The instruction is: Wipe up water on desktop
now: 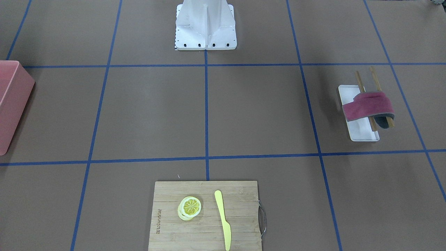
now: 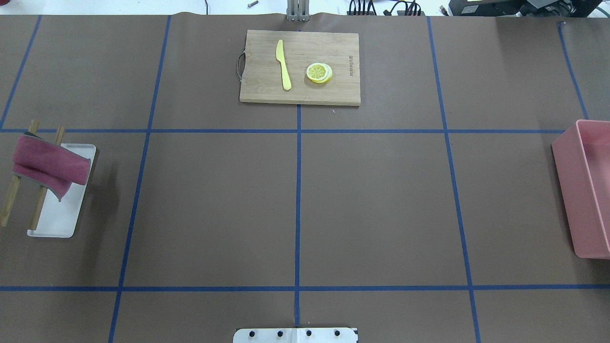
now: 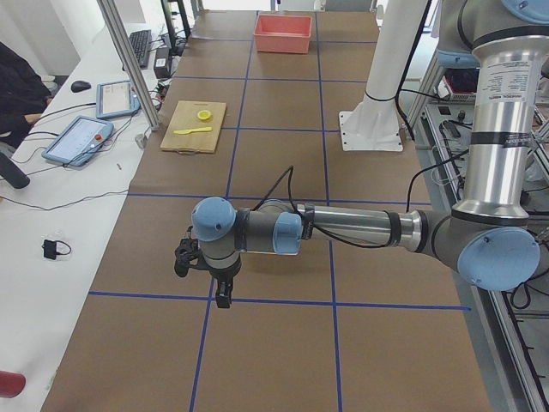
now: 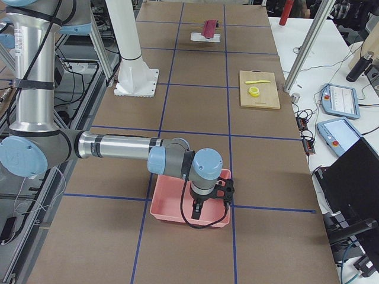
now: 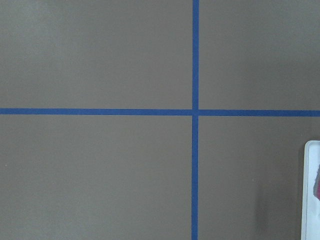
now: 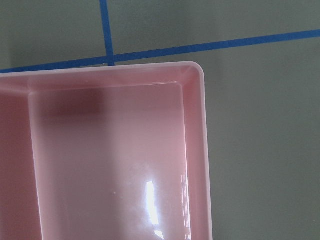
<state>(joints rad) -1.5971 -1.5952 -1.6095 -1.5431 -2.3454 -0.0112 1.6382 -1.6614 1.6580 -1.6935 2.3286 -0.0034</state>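
Desktop (image 2: 214,209): no water patch discernible.
Red cloth (image 2: 47,164): 9 o'clock, draped across wooden rack (image 2: 7,205).
Nearer: left gripper (image 3: 206,273); whether its fingers are apart cannot be told.
Right gripper (image 4: 208,204): above pink bin (image 2: 574,200), 3 o'clock; likewise cannot be told.

You have a brown table (image 2: 214,205) with a blue tape grid. Directly on it:
- bamboo cutting board (image 2: 333,95), far centre edge
- white tray (image 2: 59,219), robot's left end
- pink bin (image 2: 576,200), right end
- white base plate (image 1: 205,43)

Bamboo board (image 2: 262,93) holds yellow knife (image 2: 284,64) and lemon slice (image 2: 319,73).
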